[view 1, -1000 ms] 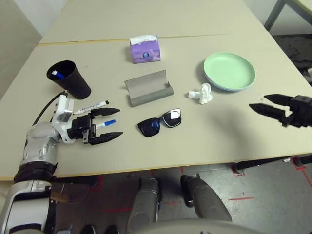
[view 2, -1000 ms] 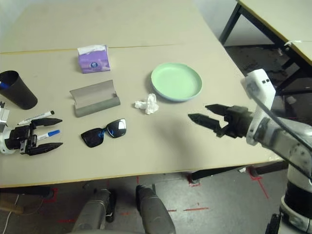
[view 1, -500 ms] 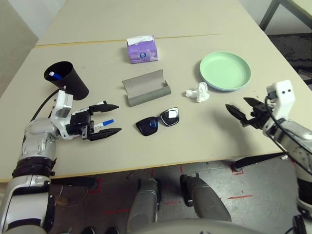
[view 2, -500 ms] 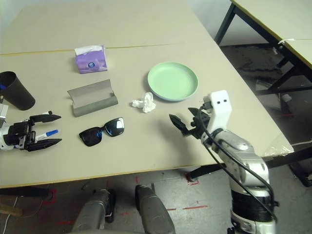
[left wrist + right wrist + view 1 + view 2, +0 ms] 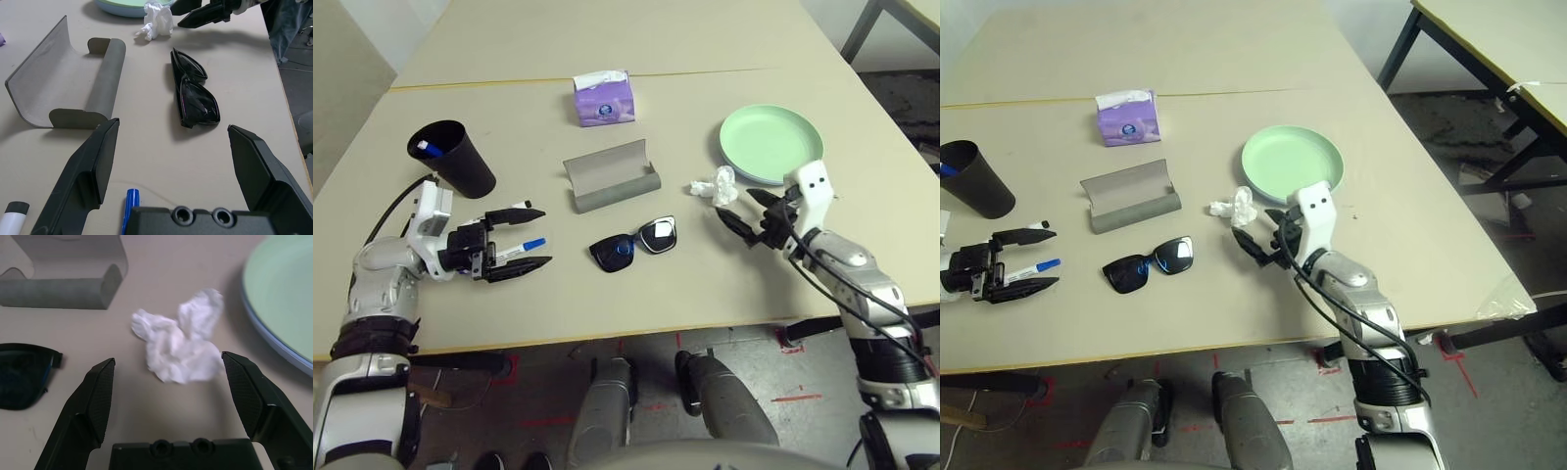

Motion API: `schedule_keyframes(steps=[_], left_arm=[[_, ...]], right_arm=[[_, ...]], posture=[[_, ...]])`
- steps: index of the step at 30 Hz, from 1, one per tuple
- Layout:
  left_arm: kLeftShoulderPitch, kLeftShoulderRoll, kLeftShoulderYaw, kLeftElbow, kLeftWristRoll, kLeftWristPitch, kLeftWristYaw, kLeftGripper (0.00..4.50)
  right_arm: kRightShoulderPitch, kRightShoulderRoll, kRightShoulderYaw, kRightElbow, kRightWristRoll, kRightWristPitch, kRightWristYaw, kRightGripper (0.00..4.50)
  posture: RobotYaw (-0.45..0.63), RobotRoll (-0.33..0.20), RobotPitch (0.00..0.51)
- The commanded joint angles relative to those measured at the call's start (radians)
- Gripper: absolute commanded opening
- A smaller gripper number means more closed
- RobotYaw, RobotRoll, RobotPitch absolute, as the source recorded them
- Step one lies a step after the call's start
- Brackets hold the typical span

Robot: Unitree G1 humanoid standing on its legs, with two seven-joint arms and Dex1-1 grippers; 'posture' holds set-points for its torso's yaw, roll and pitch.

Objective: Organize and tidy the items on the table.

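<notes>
Judging by how things lie on the worktop, the tidying has barely started. One blue-tipped pen already stands in the black cup at the far left, and the light-green plate sits stacked on a light-blue one at the far right. The rest is loose.

The left hand hovers at the near left with its fingers spread wide and empty; the blue-capped marker lies between them on the surface, and the black-capped marker lies just beside the farther finger. Both markers belong in the cup, I would guess.

The right hand is also wide and empty, aimed at the crumpled tissue, which sits between its fingertips in the right wrist view but untouched (just left of the plates).

The sunglasses lie in the middle, near side, outside the open grey case just beyond them. A purple tissue box stands farther back.
</notes>
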Motion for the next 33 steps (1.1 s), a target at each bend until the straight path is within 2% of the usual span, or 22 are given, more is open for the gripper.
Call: schedule_keyframes(steps=[1,12,15,24,33], left_arm=[[0.025,-0.002,0.015,-0.021,0.017,0.009,-0.004,4.5],[0.062,-0.014,0.035,-0.086,0.006,0.03,0.016,4.5],[0.069,-0.015,0.041,-0.098,0.003,0.034,0.02,4.5],[0.075,-0.024,0.051,-0.133,-0.003,0.046,0.033,4.5],[0.08,-0.043,0.047,-0.156,-0.003,0.05,0.043,4.5]], right_arm=[[-0.024,0.02,0.028,0.048,-0.025,-0.031,0.003,4.44],[-0.103,0.049,0.052,0.152,-0.07,-0.105,0.025,4.44],[-0.103,0.047,0.041,0.143,-0.058,-0.106,0.041,3.51],[-0.126,0.036,-0.001,0.119,-0.019,-0.085,0.062,0.11],[-0.136,0.028,-0.018,0.116,-0.014,-0.079,0.068,0.04]], posture=[[-0.05,0.0,0.215],[-0.04,0.0,0.209],[-0.03,0.0,0.207],[-0.04,0.0,0.206],[-0.04,0.0,0.203]])
